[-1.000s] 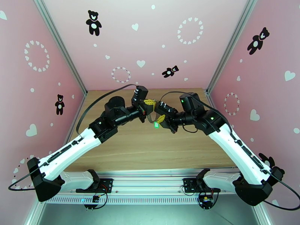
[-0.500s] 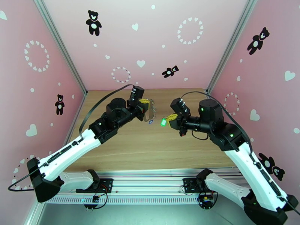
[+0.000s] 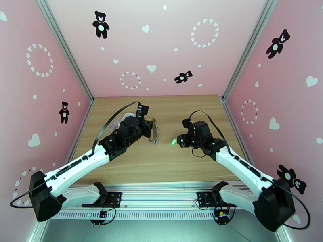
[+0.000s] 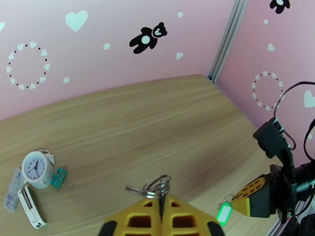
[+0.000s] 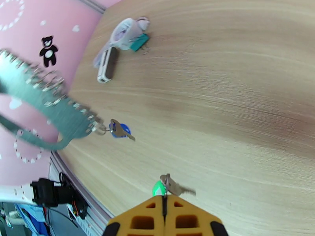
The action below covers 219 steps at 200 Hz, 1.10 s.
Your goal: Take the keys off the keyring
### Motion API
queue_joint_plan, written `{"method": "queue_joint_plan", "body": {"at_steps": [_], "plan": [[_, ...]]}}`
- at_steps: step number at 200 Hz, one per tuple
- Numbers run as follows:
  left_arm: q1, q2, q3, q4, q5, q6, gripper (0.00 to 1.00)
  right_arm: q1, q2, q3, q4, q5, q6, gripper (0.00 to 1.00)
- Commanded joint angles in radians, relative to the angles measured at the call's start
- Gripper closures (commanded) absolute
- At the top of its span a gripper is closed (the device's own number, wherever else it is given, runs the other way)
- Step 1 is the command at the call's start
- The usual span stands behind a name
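Top view: my left gripper (image 3: 151,126) is left of centre over the table (image 3: 161,166), jaws pressed together on the keyring (image 3: 154,134), which hangs below the tips. My right gripper (image 3: 177,140) sits right of centre, well apart, pinching the green key (image 3: 173,141). I read the gap as deliberate: it keeps that key clear of the holder.

Left wrist view: my fingers (image 4: 179,207) at the bottom edge are closed with no gap. A bunch of metal rings (image 4: 155,188) pokes up past the tips, so the grip is on the ringed edge; the holder body is hidden under me. The green tag shows lower right, under the other gripper's yellow finger. The clock charm (image 4: 35,168) and teal clip (image 4: 59,178) lie lower left on the wood and are not part of the job.

Right wrist view: jaws shut at bottom centre, clamping the green key at its tag end, with the blade sticking out to the right. The keyring is up in the air at the left of frame, tilted. The blue key (image 5: 120,129) dangles from a ring at its lower end — held high so it hangs free and reachable.

My call: green is off and blue is not yet. Next, set the green one down and go for the blue.
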<state>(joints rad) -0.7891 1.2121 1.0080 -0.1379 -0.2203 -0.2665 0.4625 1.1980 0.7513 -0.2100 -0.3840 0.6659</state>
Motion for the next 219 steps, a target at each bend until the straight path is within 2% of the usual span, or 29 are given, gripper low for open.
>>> {"method": "queue_joint_plan", "body": {"at_steps": [1, 48, 76, 163, 196, 219], "plan": [[0.021, 0.026, -0.034, 0.078, -0.025, -0.096, 1.00, -0.005, 0.068, -0.014, 0.154, 0.002, 0.078, 1.00], [0.050, 0.064, -0.053, 0.117, -0.009, -0.154, 1.00, -0.045, 0.231, -0.021, 0.227, 0.041, 0.114, 1.00], [0.051, 0.069, -0.055, 0.097, -0.043, -0.160, 1.00, -0.056, 0.302, -0.022, 0.277, 0.006, 0.103, 1.00], [0.051, 0.077, -0.048, 0.101, -0.036, -0.160, 1.00, -0.076, 0.439, 0.025, 0.221, 0.033, 0.062, 1.00], [0.051, 0.069, -0.046, 0.092, -0.042, -0.154, 1.00, -0.075, 0.436, 0.034, 0.194, 0.042, 0.043, 0.87], [0.051, 0.067, -0.043, 0.089, -0.042, -0.151, 1.00, -0.077, 0.427, 0.042, 0.173, 0.050, 0.027, 0.82]]}}
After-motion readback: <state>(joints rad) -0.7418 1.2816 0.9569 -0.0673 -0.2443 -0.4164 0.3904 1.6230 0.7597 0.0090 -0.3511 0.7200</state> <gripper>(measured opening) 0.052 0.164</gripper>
